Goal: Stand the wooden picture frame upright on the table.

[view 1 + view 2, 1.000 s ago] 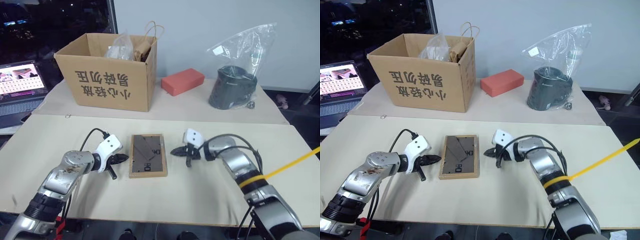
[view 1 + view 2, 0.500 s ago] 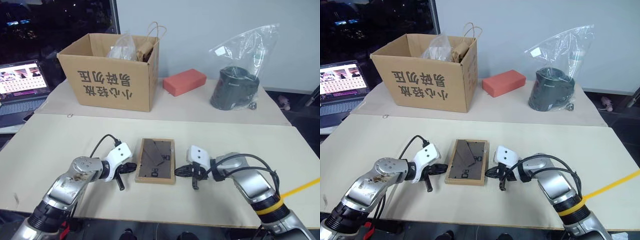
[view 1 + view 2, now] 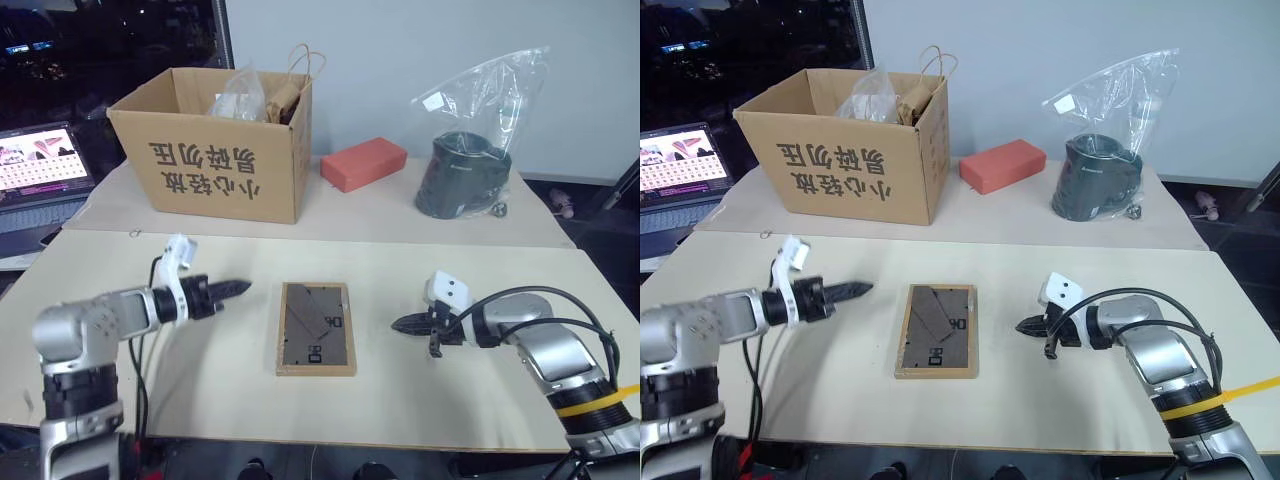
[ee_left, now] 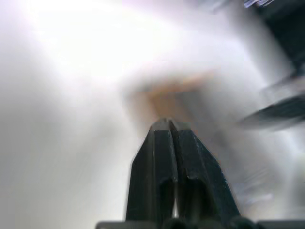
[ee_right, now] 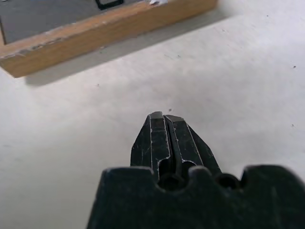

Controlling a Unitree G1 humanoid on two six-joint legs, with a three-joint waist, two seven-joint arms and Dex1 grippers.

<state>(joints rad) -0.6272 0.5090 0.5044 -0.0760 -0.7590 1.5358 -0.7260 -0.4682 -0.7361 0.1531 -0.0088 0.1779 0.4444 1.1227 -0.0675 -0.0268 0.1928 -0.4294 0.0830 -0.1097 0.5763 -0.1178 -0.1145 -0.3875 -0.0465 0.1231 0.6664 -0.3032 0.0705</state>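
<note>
Table [image 3: 420, 390]: wooden picture frame [image 3: 317, 328] flat; right pincer [image 5: 163, 118], left pincer [image 4: 167, 125] pressed together.

The wooden picture frame [image 3: 316, 328] lies flat on the table [image 3: 400, 390].

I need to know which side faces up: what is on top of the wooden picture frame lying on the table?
The wooden picture frame lies flat on the table, dark back panel up with its stand folded on it. Nothing else rests on it. The picture side faces down, hidden.
</note>
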